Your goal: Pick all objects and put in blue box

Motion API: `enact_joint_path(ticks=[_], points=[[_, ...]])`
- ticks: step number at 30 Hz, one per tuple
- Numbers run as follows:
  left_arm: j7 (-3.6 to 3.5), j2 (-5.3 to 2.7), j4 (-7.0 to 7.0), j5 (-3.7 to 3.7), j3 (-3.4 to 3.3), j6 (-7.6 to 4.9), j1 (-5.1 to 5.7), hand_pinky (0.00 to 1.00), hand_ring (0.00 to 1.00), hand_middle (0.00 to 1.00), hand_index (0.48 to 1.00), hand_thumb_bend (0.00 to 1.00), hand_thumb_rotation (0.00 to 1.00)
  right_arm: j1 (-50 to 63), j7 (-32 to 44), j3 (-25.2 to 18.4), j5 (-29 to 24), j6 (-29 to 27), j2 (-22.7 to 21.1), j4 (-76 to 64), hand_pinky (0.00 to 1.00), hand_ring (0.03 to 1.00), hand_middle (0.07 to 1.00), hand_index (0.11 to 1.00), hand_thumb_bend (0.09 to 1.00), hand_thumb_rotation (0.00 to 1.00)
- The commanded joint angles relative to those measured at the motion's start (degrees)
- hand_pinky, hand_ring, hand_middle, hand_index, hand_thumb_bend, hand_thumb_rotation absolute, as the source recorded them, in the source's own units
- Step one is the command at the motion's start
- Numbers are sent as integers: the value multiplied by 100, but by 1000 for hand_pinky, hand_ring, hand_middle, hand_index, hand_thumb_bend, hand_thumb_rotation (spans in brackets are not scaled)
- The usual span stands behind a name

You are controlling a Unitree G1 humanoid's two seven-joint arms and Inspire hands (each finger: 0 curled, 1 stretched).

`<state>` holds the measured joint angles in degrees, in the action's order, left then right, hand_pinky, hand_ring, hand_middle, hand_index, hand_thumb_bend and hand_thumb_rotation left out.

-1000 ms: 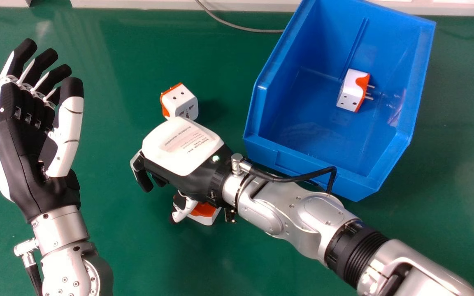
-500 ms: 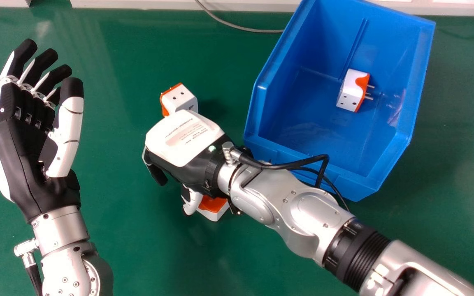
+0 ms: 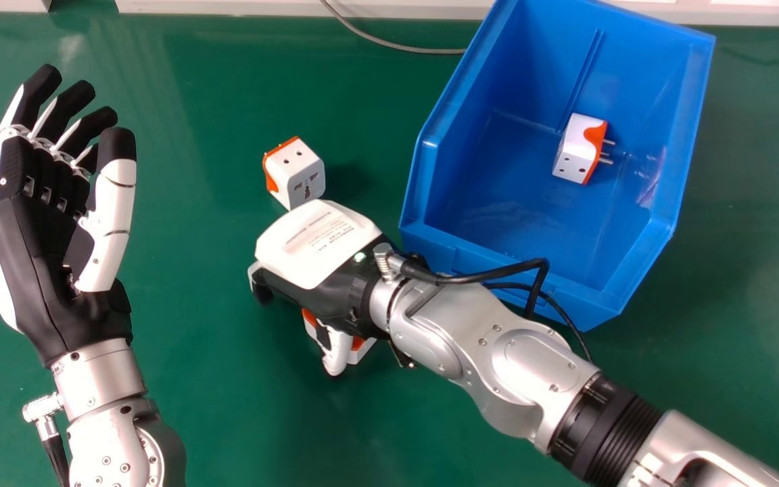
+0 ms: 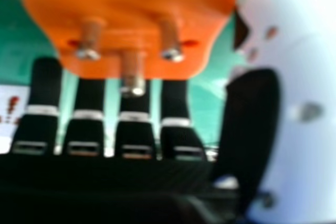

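My right hand (image 3: pixel 318 250) is palm down left of the blue box (image 3: pixel 423 196) in the head view, relaxed, its thumb beside a white-and-orange adapter (image 3: pixel 362 346) partly hidden beneath it. In the right hand view, that adapter's orange pin face (image 4: pixel 128 11) is close to the camera, between the open right hand's (image 4: pixel 176 116) fingers and thumb. Another white-and-orange adapter (image 3: pixel 300 172) stands just beyond the hand on the green table. A third adapter (image 3: pixel 577 149) lies inside the box. My left hand (image 3: pixel 38 250) is palm up and open at the left.
A grey cable (image 3: pixel 396 47) runs along the far edge of the green table (image 3: pixel 193 406) to behind the box. The right wrist's black cable (image 3: pixel 491 277) loops across the box's near rim. A pale ledge (image 3: pixel 281 8) borders the table's far side.
The right hand first moved slightly away, then back nearer and to the right. The adapter beneath it shifted a little right, and the thumb now covers more of it. The left hand stayed still.
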<state>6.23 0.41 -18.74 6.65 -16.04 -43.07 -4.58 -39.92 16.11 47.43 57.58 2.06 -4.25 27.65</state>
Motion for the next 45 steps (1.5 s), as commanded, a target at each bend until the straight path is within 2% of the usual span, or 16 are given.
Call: enact_joint_path(ticks=[1,6,10,12,19,24,28,30,37,45], points=[[-10,13,32,-61,22,-98,-56,659,712,766,789,642,397,-82,86,-78,-47,22,8,-164,700,900,906,851,691,49],[-23,40,-20,-80,22,-123,-82,660,714,768,790,638,396,-128,241,-80,-36,43,2,-157,734,936,944,889,739,61],[8,35,-19,-109,20,-113,-97,659,713,770,792,637,397,-143,289,-81,-18,50,-2,-153,761,960,970,911,802,97],[-3,21,19,-83,33,-89,-90,653,710,770,791,644,400,-130,256,-86,-9,56,-9,-132,779,976,985,925,826,114],[-20,9,77,-53,50,-55,-68,653,710,772,793,651,405,-115,476,-48,156,196,-126,-371,803,994,996,937,749,72],[-8,26,8,-105,49,-100,-97,655,710,772,795,649,403,-86,628,-67,187,109,-345,-632,812,998,999,935,707,55],[-38,45,-41,-111,61,-130,-126,653,708,772,796,647,403,-64,612,-49,242,16,-507,-749,810,999,999,930,702,64],[-57,49,-59,-88,62,-137,-137,653,709,772,797,645,403,-53,567,-35,269,-46,-588,-820,808,999,998,927,703,67],[-70,47,-147,-85,57,-194,-180,652,708,772,799,645,402,-25,421,-59,245,-287,-761,-941,793,985,983,910,704,64],[-101,35,-144,-60,56,-168,-190,653,711,769,803,646,398,-14,158,-28,282,-515,-762,-822,724,910,913,850,724,13]])
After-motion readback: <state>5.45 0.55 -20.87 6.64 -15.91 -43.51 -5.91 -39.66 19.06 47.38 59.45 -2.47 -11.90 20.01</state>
